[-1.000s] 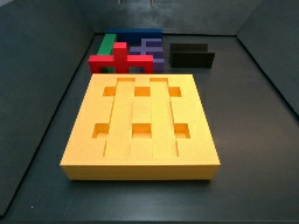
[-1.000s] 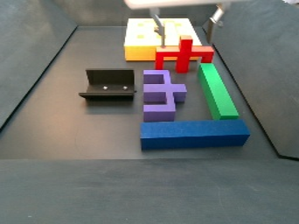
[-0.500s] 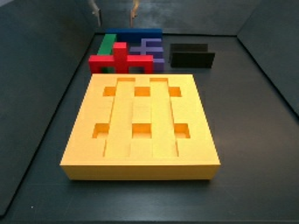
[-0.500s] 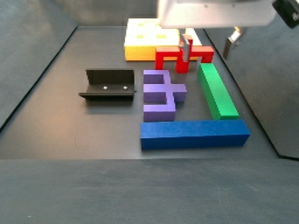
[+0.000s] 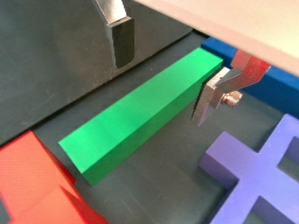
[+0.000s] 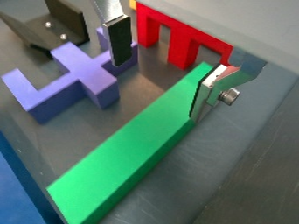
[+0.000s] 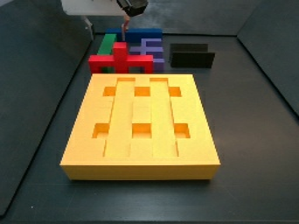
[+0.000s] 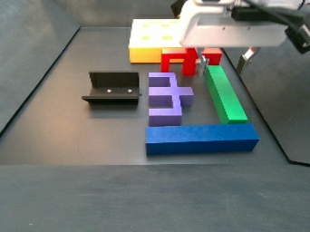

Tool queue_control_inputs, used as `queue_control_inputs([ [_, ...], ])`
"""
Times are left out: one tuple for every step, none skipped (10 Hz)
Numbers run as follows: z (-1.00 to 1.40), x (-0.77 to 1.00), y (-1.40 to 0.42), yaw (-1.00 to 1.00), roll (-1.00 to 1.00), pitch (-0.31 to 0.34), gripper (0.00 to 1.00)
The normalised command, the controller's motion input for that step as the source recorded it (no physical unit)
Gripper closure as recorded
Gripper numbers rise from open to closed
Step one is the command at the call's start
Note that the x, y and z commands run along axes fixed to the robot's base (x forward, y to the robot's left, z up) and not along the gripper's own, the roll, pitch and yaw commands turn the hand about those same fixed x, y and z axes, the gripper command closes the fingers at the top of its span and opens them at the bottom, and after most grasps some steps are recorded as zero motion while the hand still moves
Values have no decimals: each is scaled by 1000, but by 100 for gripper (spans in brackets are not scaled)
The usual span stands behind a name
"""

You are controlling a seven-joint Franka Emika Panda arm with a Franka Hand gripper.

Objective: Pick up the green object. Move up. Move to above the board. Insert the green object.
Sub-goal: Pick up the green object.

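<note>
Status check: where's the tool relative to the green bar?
Tool open, fingers straddling the green bar, not yet closed. Bar flat on floor. Purple block close beside one finger.

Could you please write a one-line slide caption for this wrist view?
Open gripper straddles the green object lying on the floor, fingers not yet closed.

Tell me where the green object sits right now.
In a side view the green object lies flat on the floor between the purple block and the side wall, its near end against the blue block; the open gripper straddles it.
</note>
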Motion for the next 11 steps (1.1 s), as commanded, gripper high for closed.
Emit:
queue_control_inputs([
  [-409, 0, 9, -6, 0, -33, 0],
  [-383, 0, 0, -77, 0, -44, 0],
  [-343, 0, 26, -97, -7, -41, 0],
  [-220, 0, 71, -109, -23, -36, 0],
  [-126, 0, 89, -140, -60, -43, 0],
  [-137, 0, 109, -131, -21, -27, 0],
  [-189, 0, 49, -111, 0, -7, 0],
  [-189, 0, 0, -66, 0, -34, 0],
  [-194, -80, 0, -11, 0, -69, 0],
  [-189, -77, 0, 0, 0, -76, 0],
  [-189, -74, 0, 0, -10, -74, 0],
])
